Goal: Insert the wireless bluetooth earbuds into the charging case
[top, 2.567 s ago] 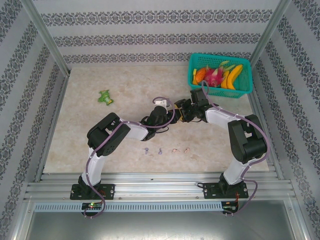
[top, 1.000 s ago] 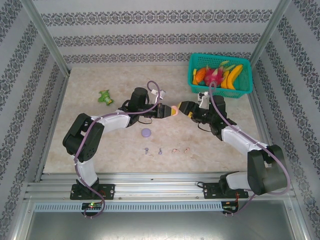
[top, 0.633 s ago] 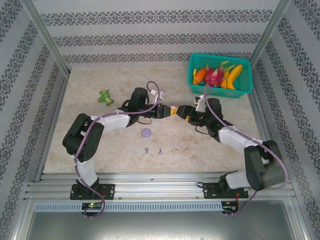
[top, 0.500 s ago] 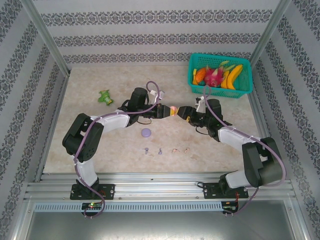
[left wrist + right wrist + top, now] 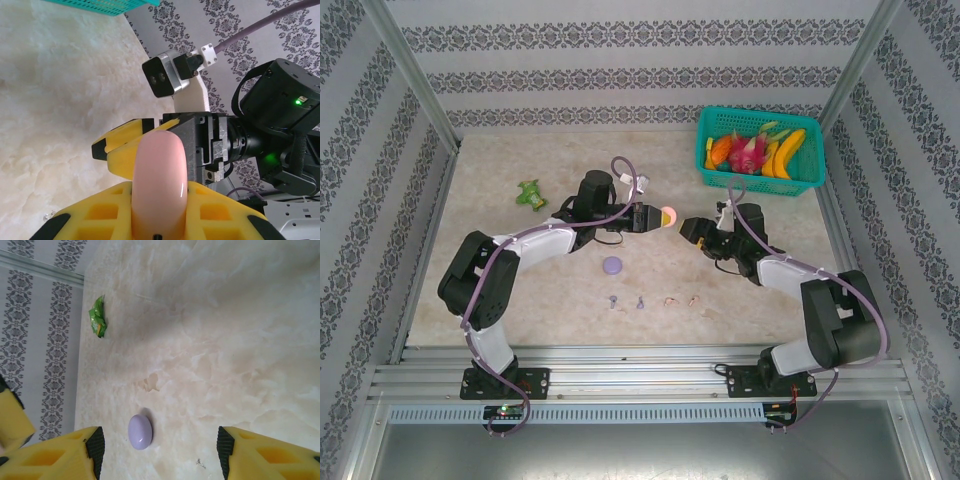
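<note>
My left gripper (image 5: 655, 215) is shut on a pink rounded charging case (image 5: 668, 214), held edge-on above the table; in the left wrist view the case (image 5: 160, 180) stands between the yellow fingers (image 5: 95, 215). My right gripper (image 5: 692, 228) hangs open just right of the pink case, not touching it. A purple case (image 5: 612, 265) lies on the table, and it lies beyond my right gripper (image 5: 157, 452) in the right wrist view (image 5: 140, 431). Two purple earbuds (image 5: 613, 300) (image 5: 641, 301) and two pale pink earbuds (image 5: 670, 299) (image 5: 693, 299) lie in a row near the front.
A teal basket (image 5: 804, 185) of fruit stands at the back right. A green packet (image 5: 530, 193) lies at the back left, also seen in the right wrist view (image 5: 98, 316). Patterned walls enclose the marble table (image 5: 520, 280).
My right gripper has drawn back a little from the pink case it was meeting. The left gripper keeps the case and has shifted slightly back.
</note>
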You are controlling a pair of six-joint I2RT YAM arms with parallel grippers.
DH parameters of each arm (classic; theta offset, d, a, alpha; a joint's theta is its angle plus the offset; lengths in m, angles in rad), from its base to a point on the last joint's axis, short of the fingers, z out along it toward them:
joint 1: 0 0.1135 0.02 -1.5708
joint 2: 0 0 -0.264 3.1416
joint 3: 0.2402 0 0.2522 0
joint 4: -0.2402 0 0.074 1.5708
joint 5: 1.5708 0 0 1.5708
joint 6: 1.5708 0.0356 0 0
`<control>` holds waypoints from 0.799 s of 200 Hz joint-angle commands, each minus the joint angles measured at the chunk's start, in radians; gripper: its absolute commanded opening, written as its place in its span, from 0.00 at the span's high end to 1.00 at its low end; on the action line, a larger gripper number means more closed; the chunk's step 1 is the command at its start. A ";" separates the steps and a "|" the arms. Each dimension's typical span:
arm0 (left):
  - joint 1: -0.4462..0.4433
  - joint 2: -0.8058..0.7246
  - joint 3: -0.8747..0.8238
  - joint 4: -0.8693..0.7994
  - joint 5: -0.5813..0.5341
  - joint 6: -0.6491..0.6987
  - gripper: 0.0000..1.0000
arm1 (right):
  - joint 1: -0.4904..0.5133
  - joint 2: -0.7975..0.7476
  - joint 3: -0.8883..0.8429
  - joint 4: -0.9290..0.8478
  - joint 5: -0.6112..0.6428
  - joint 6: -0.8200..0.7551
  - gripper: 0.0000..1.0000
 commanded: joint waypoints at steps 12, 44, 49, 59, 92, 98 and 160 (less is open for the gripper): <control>0.008 -0.012 0.005 0.059 0.017 0.013 1.00 | -0.005 -0.120 0.000 -0.008 -0.022 0.010 0.37; 0.009 -0.006 0.005 0.064 0.018 0.011 1.00 | 0.010 -0.160 0.023 -0.028 -0.016 0.017 0.37; 0.009 -0.006 0.006 0.065 0.018 0.011 1.00 | 0.014 -0.160 0.028 -0.024 -0.015 0.017 0.37; 0.008 -0.005 0.008 0.064 0.018 0.011 1.00 | 0.024 -0.156 0.041 -0.026 -0.014 0.020 0.37; 0.009 -0.003 0.013 0.059 0.018 0.011 1.00 | 0.057 -0.138 0.063 -0.018 -0.003 0.024 0.37; 0.007 -0.003 0.013 0.060 0.019 0.012 1.00 | 0.061 -0.136 0.064 -0.015 0.000 0.026 0.37; 0.007 0.002 -0.015 0.066 -0.043 0.021 1.00 | 0.077 -0.126 0.075 -0.001 0.189 0.323 0.29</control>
